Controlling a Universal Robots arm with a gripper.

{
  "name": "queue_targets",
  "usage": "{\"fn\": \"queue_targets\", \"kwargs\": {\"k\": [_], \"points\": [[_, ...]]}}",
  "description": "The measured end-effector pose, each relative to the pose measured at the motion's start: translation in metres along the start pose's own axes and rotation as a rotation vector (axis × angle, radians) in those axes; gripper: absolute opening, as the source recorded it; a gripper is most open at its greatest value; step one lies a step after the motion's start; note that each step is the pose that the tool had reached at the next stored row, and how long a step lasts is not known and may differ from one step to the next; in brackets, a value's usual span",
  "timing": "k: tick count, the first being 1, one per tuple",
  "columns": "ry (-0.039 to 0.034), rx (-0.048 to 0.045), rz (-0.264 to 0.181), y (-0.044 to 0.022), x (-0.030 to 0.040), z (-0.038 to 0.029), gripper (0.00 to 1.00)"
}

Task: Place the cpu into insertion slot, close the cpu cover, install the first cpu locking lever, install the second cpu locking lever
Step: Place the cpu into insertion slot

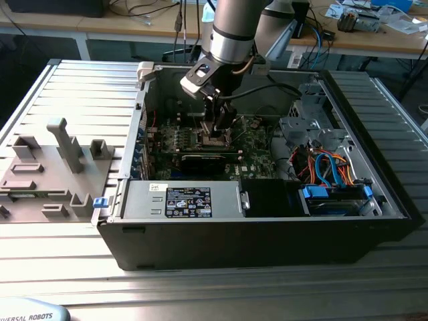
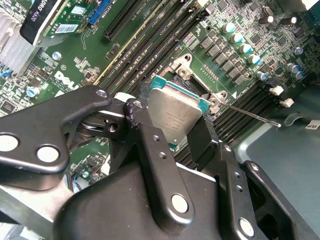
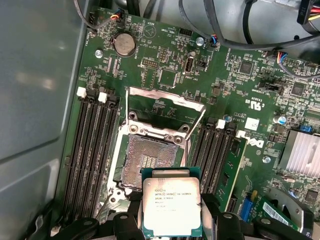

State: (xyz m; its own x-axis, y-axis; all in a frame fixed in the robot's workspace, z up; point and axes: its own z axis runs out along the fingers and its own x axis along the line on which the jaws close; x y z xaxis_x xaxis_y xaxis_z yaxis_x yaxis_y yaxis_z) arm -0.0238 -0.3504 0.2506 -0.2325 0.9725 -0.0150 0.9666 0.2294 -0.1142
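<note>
- The cpu (image 3: 171, 207) was a small flat square chip with a dull silver-grey metal lid, faint print on it, and a thin green edge around the lid.
- The gripper (image 3: 172, 222) held it by two opposite edges. Its black fingers (image 2: 137, 112) were pinched on the chip, one on each side, as both wrist views showed.
- The chip was off the board and not seated. In the first wrist view it overlapped only one edge of the slot (image 3: 145, 162).
- The slot lay open, with its dark field of contacts bare inside a silver rim.
- The cover (image 3: 165, 96), a thin silver frame with a cut-out middle, stood raised on the side of the slot toward the coin battery (image 3: 123, 44).
- A thin wire lever (image 3: 197, 120) ran along one side of the raised cover, unlatched. The second wrist view showed a similar rod (image 2: 250, 114) sticking out beside the chip.
- Rows of long black memory slots (image 3: 92, 145) flanked the socket on both sides, close to the fingers.
- A finned heatsink (image 3: 302, 155) sat well apart on the green board.
- In the exterior view the arm reached down into an open computer case (image 1: 267, 234), with the gripper (image 1: 219, 130) low over the board.
- A power supply (image 1: 180, 200) and a bundle of blue and orange cables (image 1: 328, 167) lay along the near side of the case.
- A grey fixture (image 1: 60, 160) stood outside the case, at the exterior view's left.
</note>
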Motion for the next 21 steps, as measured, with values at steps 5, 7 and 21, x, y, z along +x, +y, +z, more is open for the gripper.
{"fn": "queue_targets", "kwargs": {"k": [5, 7, 21], "points": [[0.0007, 0.0001, 0.006, 0.0005, 0.0001, 0.0041, 0.55], [0.0007, 0.0001, 0.006, 0.0005, 0.0001, 0.0044, 0.55], [0.0012, 0.0001, 0.011, 0.0010, 0.0001, 0.0091, 0.55]]}}
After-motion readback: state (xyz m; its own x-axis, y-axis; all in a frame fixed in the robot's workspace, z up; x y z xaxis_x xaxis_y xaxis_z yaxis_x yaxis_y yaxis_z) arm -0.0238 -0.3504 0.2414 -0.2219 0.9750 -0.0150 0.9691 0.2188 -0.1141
